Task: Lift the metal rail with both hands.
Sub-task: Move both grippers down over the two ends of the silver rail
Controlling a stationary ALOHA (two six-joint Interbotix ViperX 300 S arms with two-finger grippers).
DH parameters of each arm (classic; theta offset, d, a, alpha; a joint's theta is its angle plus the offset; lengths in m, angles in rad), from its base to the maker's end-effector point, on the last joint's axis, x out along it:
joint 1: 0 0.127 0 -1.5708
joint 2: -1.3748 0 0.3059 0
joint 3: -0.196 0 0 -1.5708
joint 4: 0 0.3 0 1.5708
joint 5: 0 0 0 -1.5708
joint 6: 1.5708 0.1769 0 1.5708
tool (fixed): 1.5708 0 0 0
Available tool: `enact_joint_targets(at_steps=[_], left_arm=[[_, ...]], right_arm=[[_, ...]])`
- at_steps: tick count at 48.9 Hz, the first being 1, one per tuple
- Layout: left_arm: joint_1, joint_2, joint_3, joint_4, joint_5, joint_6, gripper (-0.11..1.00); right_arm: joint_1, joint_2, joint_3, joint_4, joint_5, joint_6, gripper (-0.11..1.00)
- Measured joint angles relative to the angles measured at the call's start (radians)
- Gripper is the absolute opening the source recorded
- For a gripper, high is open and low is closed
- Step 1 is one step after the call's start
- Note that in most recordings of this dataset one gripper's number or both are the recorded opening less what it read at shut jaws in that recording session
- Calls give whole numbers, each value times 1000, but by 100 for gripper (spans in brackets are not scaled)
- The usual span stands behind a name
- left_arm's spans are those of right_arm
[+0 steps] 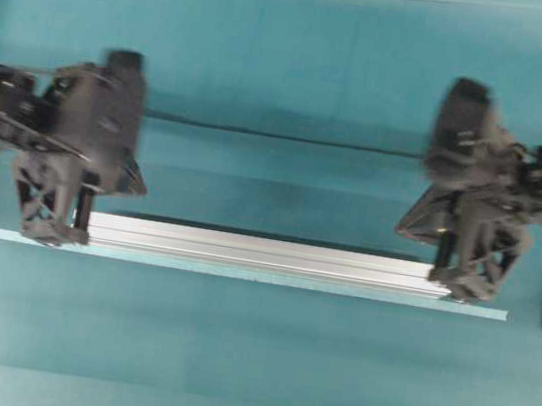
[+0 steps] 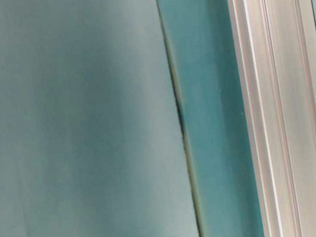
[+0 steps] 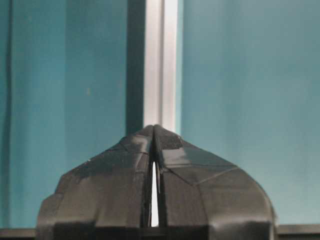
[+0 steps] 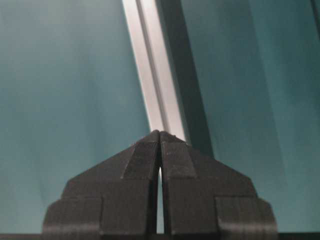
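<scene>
From overhead I see the metal rail [image 1: 259, 252] lying lengthwise across the teal table [image 1: 249, 362], parallel to a thin pale-blue tape strip [image 1: 478, 312] that runs just along its near edge. My left gripper [image 1: 74, 228] sits at the rail's left end and my right gripper [image 1: 450, 281] at its right end; both arms are blurred in this view, so I cannot tell from it whether either one touches the bar.

In the left wrist view the fingers [image 3: 125, 165] are pressed together tip to tip, with only a thin slit of light lower down, and nothing sits between them. The rail [image 3: 161, 65] runs straight away from the tips, with a dark shadow on the table beside it. The right wrist view matches: fingers [image 4: 135, 170] closed on nothing, the rail [image 4: 152, 75] leading away at a slight slant.

The table-level view shows only the grooved side of the rail [image 2: 281, 99] close up against teal.
</scene>
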Motion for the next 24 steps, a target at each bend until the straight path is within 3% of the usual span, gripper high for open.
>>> enact_joint_targets(at_steps=[13,24], left_arm=[[12,46,-37,2,54,41,-1],[12,46,-37,2,46,41,-1]], right_arm=[[20,152,-137,-32,199,-114,-1],[32,183,-164,-31,201,-164,0]])
